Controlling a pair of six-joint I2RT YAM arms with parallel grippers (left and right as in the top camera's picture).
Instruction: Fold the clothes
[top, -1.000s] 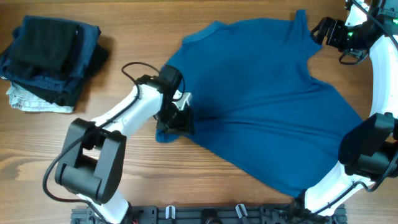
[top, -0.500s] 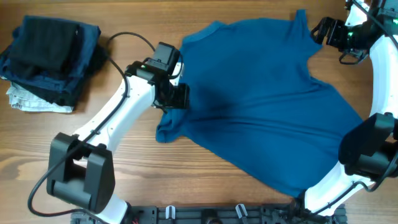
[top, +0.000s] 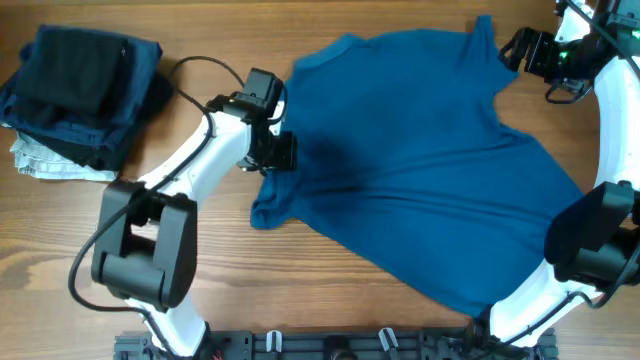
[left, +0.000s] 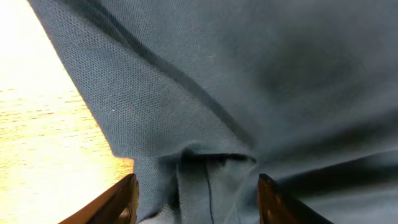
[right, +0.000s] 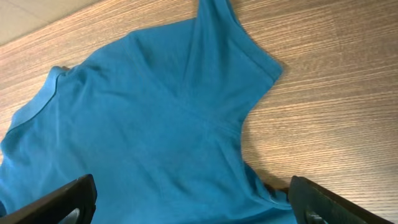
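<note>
The mid-blue T-shirt (top: 420, 160) lies spread out flat over the middle and right of the wooden table, collar toward the back left. Its left sleeve (top: 268, 208) is bunched at the near left. My left gripper (top: 279, 152) is open and hovers low over the shirt's left edge. In the left wrist view its fingers (left: 196, 208) straddle a folded seam of the blue fabric (left: 205, 93) without closing on it. My right gripper (top: 520, 47) is open and empty at the back right, beside the right sleeve (top: 485, 35). The right wrist view shows that sleeve (right: 230, 50) ahead of the wide-open fingers (right: 193, 205).
A stack of dark navy and black folded garments (top: 80, 85) sits at the far left, on top of a small whitish patterned cloth (top: 45, 165). A black rail (top: 330, 345) runs along the table's front edge. Bare wood (top: 230, 280) shows at the near left.
My left arm has moved from the bunched sleeve toward the back and now sits higher along the shirt's left edge. The sleeve stays on the table. The right arm has not moved.
</note>
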